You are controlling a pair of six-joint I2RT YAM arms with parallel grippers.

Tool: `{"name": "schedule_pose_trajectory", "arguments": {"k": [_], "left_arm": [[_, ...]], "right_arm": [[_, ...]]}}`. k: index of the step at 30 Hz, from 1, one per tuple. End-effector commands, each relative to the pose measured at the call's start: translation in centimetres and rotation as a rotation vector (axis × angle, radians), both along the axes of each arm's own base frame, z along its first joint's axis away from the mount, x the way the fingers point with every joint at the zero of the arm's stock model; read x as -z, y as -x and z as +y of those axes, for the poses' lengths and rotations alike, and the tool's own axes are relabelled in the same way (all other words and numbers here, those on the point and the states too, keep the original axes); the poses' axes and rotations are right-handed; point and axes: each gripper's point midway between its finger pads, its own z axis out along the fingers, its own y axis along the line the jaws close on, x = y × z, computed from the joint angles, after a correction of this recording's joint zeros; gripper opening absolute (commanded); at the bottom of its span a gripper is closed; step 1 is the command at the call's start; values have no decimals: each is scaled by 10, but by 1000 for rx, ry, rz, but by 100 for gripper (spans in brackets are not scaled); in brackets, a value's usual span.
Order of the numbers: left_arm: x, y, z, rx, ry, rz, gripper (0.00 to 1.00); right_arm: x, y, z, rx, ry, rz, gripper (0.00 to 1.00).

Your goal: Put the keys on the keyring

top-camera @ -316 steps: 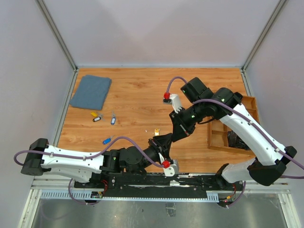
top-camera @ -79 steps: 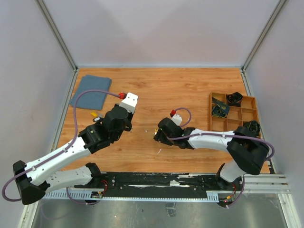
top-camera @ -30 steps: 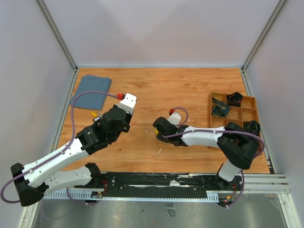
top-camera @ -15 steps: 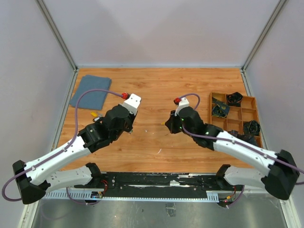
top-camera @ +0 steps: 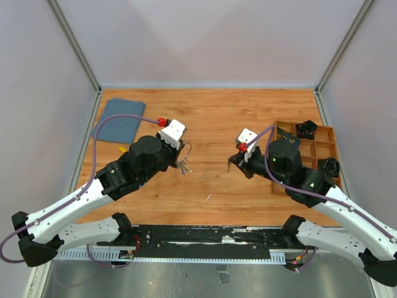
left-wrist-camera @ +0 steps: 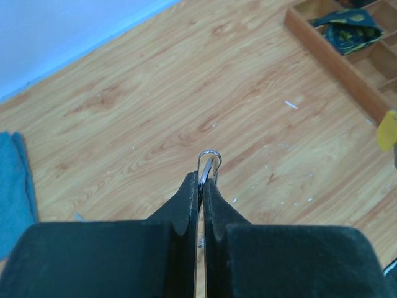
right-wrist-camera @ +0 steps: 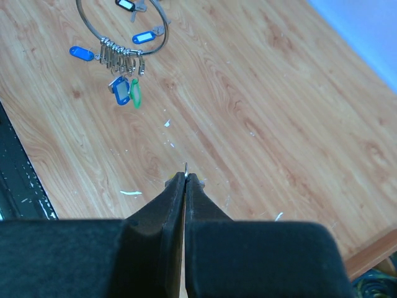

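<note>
My left gripper (top-camera: 182, 155) is shut on the keyring (left-wrist-camera: 209, 161), whose silver wire pokes out past the fingertips (left-wrist-camera: 192, 186). In the right wrist view the keyring (right-wrist-camera: 93, 31) hangs in the air with a bunch of keys (right-wrist-camera: 121, 59) on it, blue and green tags dangling below. My right gripper (right-wrist-camera: 185, 177) is shut on one key, its small silver ring (right-wrist-camera: 185, 166) showing between the tips. That key's yellow tag (left-wrist-camera: 388, 129) shows at the edge of the left wrist view. The two grippers face each other above the table, apart.
A blue cloth (top-camera: 119, 120) lies at the back left. A wooden compartment tray (top-camera: 280, 180) with dark items stands at the right. More tagged keys (right-wrist-camera: 142, 38) lie on the table to the left of the keyring, a yellow one (top-camera: 123, 149) by the left arm. White scraps (top-camera: 208, 197) dot the wood.
The right arm has turned and shifted toward the back with the key. The left gripper has moved the keyring with its keys and turned toward the right gripper.
</note>
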Motion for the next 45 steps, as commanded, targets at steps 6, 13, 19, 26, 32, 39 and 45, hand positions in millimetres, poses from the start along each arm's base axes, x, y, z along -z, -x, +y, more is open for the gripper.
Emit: {"name": "schedule_pose_trajectory", "arguments": {"k": [6,13,19,26,32,39,45], "left_arm": [[-57,17,-37,137,74,-161,1],[-64,14,-55,126,45,-159,1],[-69,10,-65,58,50,-148,1],[-79,11,-68,41,76,-150,0],[-80,10,-68,24,86,-141,1],[-85,9,-70,11,101,-130,1],[-89,7,-69,-1,105,-133,1]], "right_arm": [[-73,7,0,-160,-40,-381,0],[-101,17,22,-292,-128,-589,0],[-106,14,31,-323,-143,-730,0],[-107,7,40,-335,-115,-788,0],[-106,-1,47,-323,-113,-803,0],[-110,-7,51,-302,-116,-827,0],[-108,-9,52,-305,-76,-841,0]]}}
